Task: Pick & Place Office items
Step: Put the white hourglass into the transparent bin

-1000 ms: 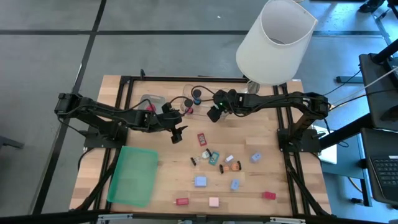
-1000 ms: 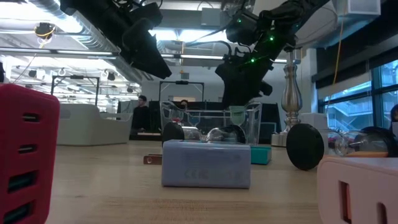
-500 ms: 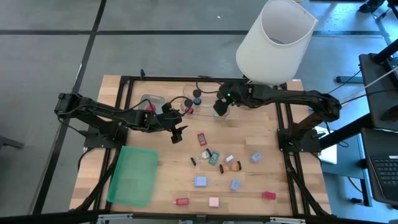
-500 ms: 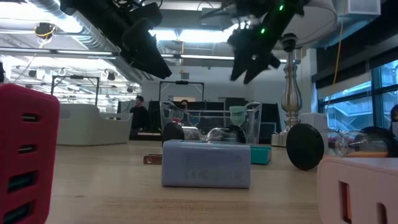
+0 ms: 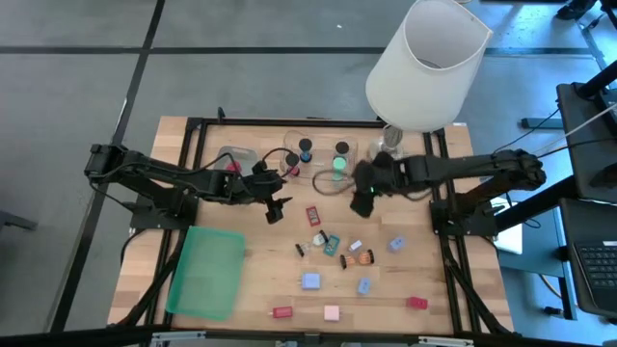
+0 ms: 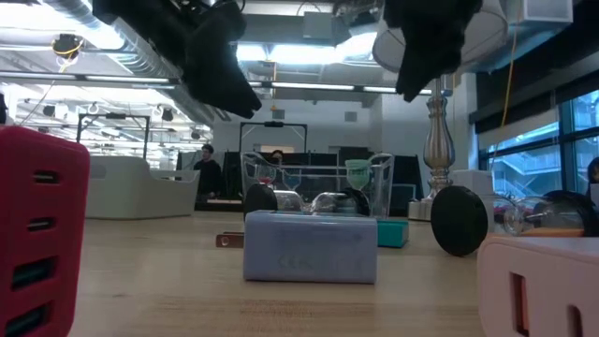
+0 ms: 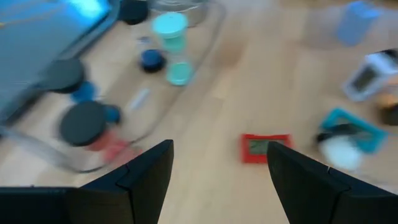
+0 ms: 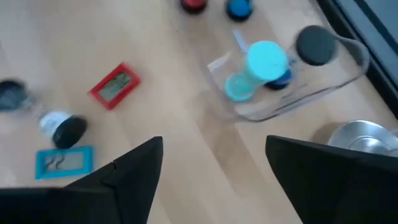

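Wooden table (image 5: 251, 289), left hand (image 5: 275, 207) hovering, spread, empty, right hand (image 5: 363, 200) raised, spread, empty

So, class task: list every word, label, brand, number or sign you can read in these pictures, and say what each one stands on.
None can be read.
Grey-blue block in the low view: faint marks on its front face, too blurred to read.
Red-framed item: a grey panel, no legible characters.
Teal-framed item: dark squiggles, illegible.
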